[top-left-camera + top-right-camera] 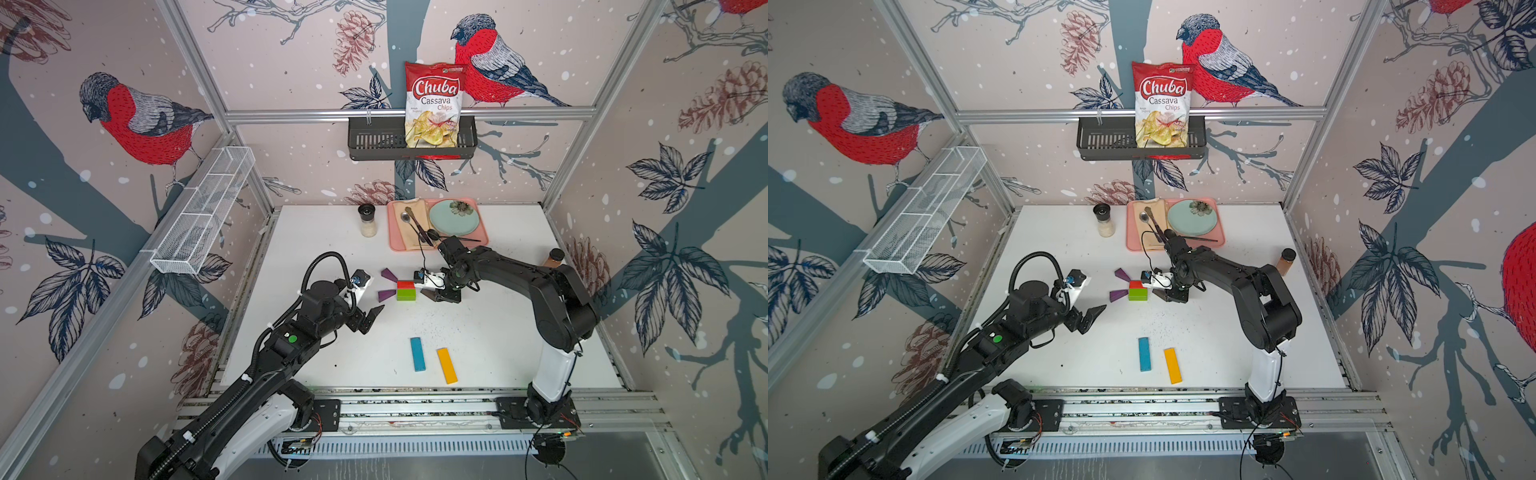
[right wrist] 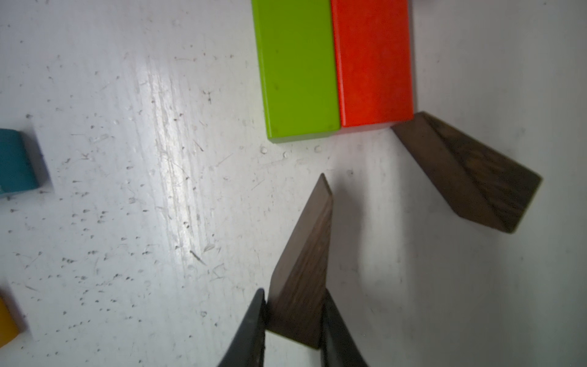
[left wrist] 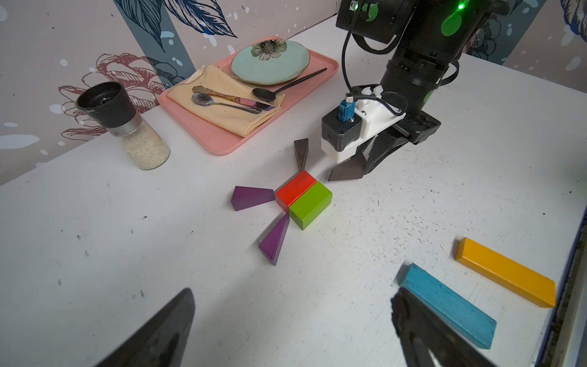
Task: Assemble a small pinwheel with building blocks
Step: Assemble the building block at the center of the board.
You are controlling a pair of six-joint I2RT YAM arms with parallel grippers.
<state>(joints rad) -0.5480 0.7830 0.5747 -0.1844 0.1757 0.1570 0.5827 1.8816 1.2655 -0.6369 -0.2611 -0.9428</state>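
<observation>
Pinching brown wedge [image 2: 305,248] with right gripper [image 2: 293,294] near green brick [image 2: 295,70].
Holding left gripper [image 3: 292,294] wide apart, empty.

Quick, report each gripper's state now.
Left gripper: open, empty.
Right gripper: shut on a brown wedge.

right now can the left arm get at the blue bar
Probably yes: the left gripper is open and empty, the blue bar lies flat by itself, apart from the yellow bar, with only bare table between gripper and bar.
</observation>
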